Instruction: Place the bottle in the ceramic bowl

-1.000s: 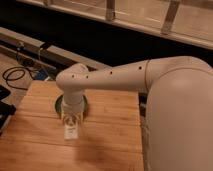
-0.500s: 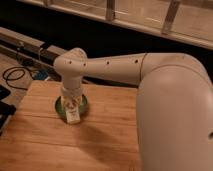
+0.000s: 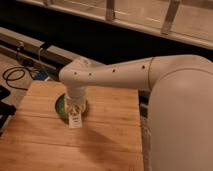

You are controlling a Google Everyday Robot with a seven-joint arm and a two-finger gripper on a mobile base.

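Note:
The green ceramic bowl (image 3: 60,106) sits on the wooden table (image 3: 110,135) near its far left edge, partly covered by my arm. My gripper (image 3: 75,111) hangs from the white wrist right over the bowl's right half. It is shut on the pale bottle (image 3: 75,120), which hangs roughly upright with its label facing the camera. The bottle's lower end lies over the bowl's near right rim. Whether it touches the bowl cannot be told.
My large white arm (image 3: 150,75) reaches in from the right and passes over the table's right edge. Black cables (image 3: 15,75) and a rail (image 3: 30,47) lie beyond the table's far left edge. A dark object (image 3: 4,107) stands at the left.
My gripper has carried the bottle a short way, most recently slightly right and toward the camera. The bowl has not moved.

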